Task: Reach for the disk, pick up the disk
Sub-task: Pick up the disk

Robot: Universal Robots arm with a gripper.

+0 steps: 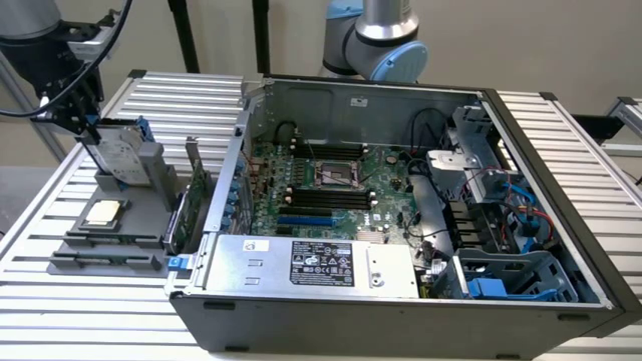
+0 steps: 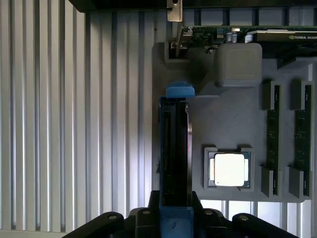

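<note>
Between the jaws of the gripper (image 1: 89,129) stands the disk (image 1: 119,156), held on edge, with its white-labelled face showing and blue rails along its sides. From the wrist camera, the gripper (image 2: 176,210) has one jaw set against each flat face of the disk (image 2: 174,148) at its near end. The jaws are clenched on it, with no gap visible at either face. The disk runs straight away from the jaws and ends in blue plastic at its far end.

Below the jaws, the disk's lower end meets a grey holder (image 1: 150,171) that rests on the slatted table (image 1: 180,98). The disk leans slightly rather than standing plumb. Whether its lower end has left the holder cannot be told.

To one side of the jaws, on the same holder (image 2: 233,119), a square silver-topped chip (image 1: 104,213) lies flat in its own pocket, apart from the disk. Further off on that side, memory sticks (image 2: 273,139) stand in narrow slots. Beyond the far end of the disk, a graphics card (image 2: 277,35) stands on edge at the holder's border.

Well apart from the jaws, an open computer case (image 1: 401,226) lies on the table, with a silver power-supply box (image 1: 311,263) in its near corner.
</note>
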